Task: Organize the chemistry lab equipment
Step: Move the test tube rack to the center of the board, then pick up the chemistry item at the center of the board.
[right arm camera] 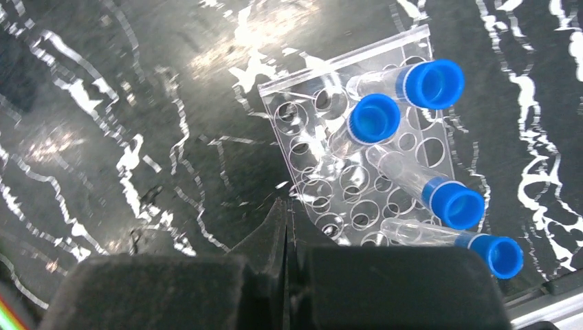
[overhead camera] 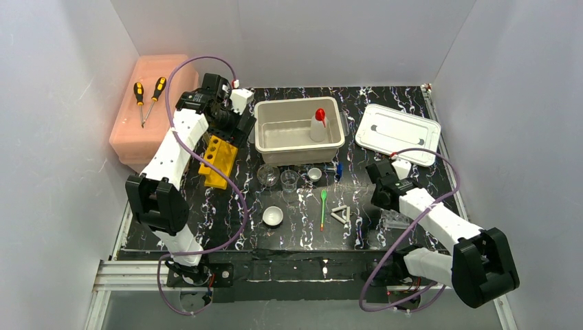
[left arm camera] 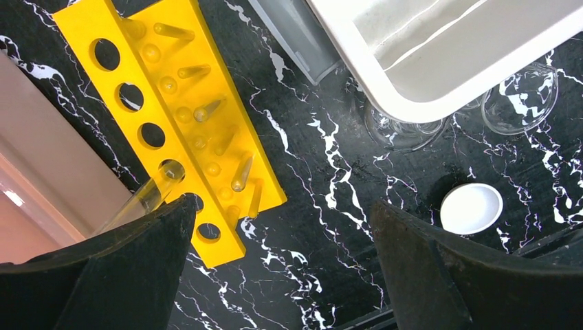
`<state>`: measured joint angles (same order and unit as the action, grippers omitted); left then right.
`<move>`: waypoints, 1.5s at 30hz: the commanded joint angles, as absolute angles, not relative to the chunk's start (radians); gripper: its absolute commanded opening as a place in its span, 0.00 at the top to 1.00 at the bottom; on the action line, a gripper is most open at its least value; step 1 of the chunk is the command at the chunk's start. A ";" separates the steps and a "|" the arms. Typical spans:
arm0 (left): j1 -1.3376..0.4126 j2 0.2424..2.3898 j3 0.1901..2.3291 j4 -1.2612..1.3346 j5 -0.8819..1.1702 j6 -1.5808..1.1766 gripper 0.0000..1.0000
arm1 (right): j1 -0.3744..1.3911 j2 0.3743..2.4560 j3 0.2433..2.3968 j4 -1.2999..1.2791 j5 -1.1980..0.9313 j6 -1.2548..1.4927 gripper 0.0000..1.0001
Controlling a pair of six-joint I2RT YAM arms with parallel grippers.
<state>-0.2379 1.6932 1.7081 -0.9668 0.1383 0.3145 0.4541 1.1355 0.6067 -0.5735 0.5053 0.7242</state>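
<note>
Four blue-capped tubes (right arm camera: 375, 118) lying on clear perforated rack (right arm camera: 311, 130), just beyond right gripper (right arm camera: 285, 213), claw pressed together, pinching nothing. Left gripper (left arm camera: 282, 261) spread wide above yellow tube rack (left arm camera: 172, 110); one glass tube (left arm camera: 148, 196) slanting in a slot. White bowl (left arm camera: 471, 207) nearby on marbled table (left arm camera: 330, 172); squeeze bottle (overhead camera: 318, 125) upright in white tub (overhead camera: 299, 148).
</note>
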 commanded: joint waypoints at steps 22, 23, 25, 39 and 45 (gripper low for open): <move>-0.213 1.634 1.751 -0.946 0.121 0.296 0.02 | 0.507 1.334 0.972 -0.458 0.491 0.427 0.53; -0.212 1.637 1.759 -0.946 0.119 0.295 0.02 | 0.506 1.364 1.016 -0.459 0.474 0.421 0.22; -0.209 1.640 1.776 -0.945 0.115 0.284 0.02 | 0.501 1.429 1.098 -0.465 0.471 0.450 0.02; -0.161 1.655 1.819 -0.947 0.159 0.221 0.02 | 0.470 1.611 1.207 -0.411 0.155 0.411 0.02; -0.155 1.654 1.793 -0.948 0.171 0.236 0.02 | 0.478 1.551 1.140 -0.429 0.221 0.411 0.02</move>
<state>-0.1612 1.6905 1.7939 -0.9329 0.1448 0.2321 0.4725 1.6402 1.1770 -0.4545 0.1936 0.4126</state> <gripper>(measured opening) 0.983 0.983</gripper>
